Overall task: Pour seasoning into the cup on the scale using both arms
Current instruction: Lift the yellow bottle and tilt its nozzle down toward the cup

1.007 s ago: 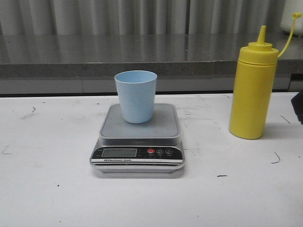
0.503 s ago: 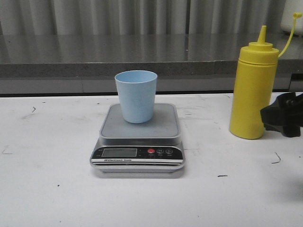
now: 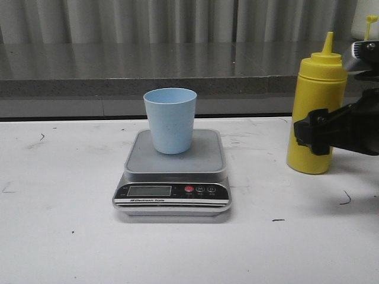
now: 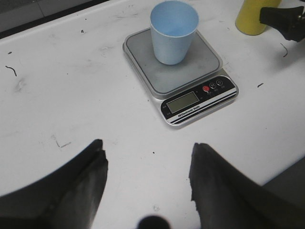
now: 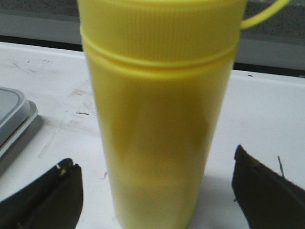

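The light blue cup [image 3: 170,120] stands upright on the steel platform of the scale [image 3: 172,160], mid-table; both show in the left wrist view, the cup [image 4: 173,31] on the scale [image 4: 190,81]. The tall yellow seasoning bottle [image 3: 315,109] stands upright at the right. My right gripper [image 3: 314,133] is open around the bottle's lower body, a finger on each side with gaps; the right wrist view shows the bottle [image 5: 157,124] between the fingers [image 5: 47,200]. My left gripper [image 4: 147,167] is open and empty above bare table, short of the scale.
A grey counter ledge [image 3: 148,74] runs along the table's back edge. The white table [image 3: 59,225] has small dark marks. The right arm's body [image 3: 361,124] reaches in from the right edge.
My right gripper has come in from the right edge and moved left, now straddling the yellow bottle. The cup, the scale and the bottle have not moved.
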You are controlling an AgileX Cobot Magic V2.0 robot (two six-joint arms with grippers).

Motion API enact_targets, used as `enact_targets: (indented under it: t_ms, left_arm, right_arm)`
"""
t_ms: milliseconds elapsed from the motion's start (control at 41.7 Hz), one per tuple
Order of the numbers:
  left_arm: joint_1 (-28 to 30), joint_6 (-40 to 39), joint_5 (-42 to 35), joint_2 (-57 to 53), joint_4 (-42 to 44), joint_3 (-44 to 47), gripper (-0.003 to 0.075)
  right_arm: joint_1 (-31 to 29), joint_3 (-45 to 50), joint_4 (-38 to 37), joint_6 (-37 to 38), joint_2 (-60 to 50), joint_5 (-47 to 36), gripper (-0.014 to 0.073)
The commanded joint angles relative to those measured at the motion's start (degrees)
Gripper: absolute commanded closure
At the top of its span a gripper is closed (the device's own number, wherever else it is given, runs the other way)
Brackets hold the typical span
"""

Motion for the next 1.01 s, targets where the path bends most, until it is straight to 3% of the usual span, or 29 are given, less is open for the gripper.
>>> enact_targets:
  t_ms: [0,527,575,767,983]
  left_arm:
    - [-0.48,-0.07,-4.44,-0.20,-0.40,-1.44,0.0334]
    - [-0.48,-0.07,-4.44,-0.20,-0.40,-1.44,0.0334]
    - [-0.48,-0.07,-4.44,-0.20,-0.40,-1.44,0.0334]
    - [-0.48,-0.07,-4.58,-0.20,-0.40,-1.44,0.0334]
    - [-0.48,-0.07,-4.58,-0.20,-0.40,-1.44,0.0334]
  right_arm:
    - [0.10,-3.12,-0.50,0.10,-0.42,-5.21,-0.0051]
    - [0.00,-13.97,0.62,5.42,8.75,-4.89,-0.0048]
    - [0.00,-14.02,0.62,5.42,8.75,-5.02,-0.0017]
    - [0.00,-13.97,0.56,5.36,8.75,-5.65,0.0253]
    - [0.00,-13.97,-1.06,-1.34,3.28,0.79,0.0267]
